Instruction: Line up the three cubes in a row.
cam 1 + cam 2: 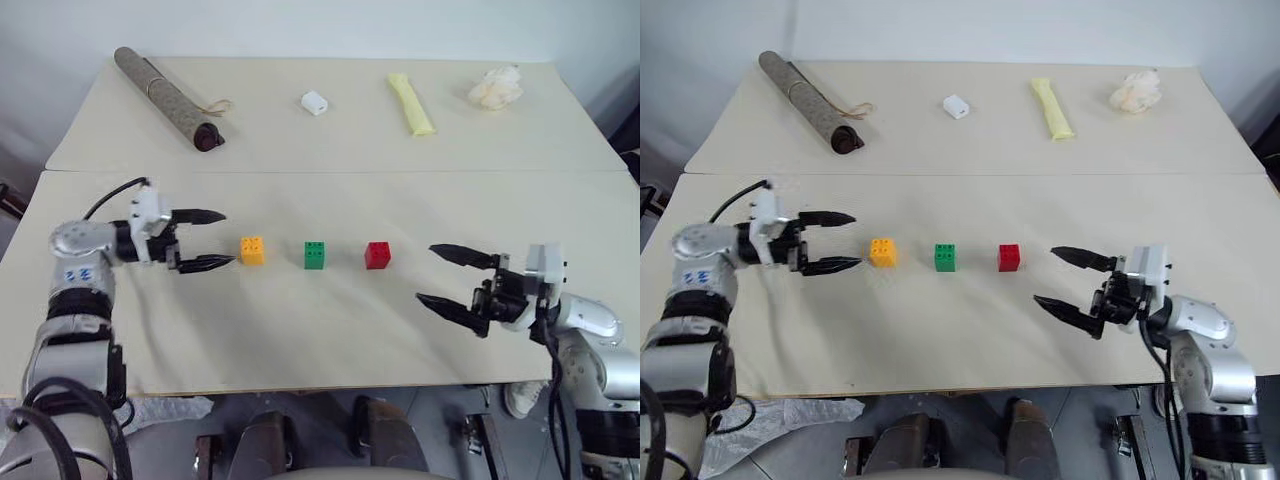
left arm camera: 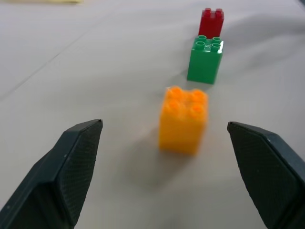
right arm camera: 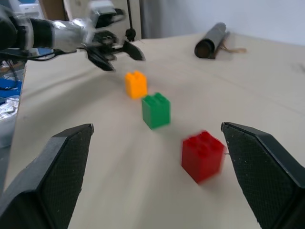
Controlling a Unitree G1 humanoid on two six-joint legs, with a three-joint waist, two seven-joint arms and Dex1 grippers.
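Left tool (image 1: 207,240) hung w/ fingers apart, empty, just left of orange cube (image 1: 252,250). Right tool (image 1: 452,278) also spread, empty, right of red cube (image 1: 377,254). Green cube (image 1: 314,254) sat between them; all three in a row mid-worktop (image 1: 330,130).

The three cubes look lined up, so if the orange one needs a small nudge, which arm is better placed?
Left. The left pincer stands open just beside the orange cube, while the right pincer is open past the red cube at the row's other end.
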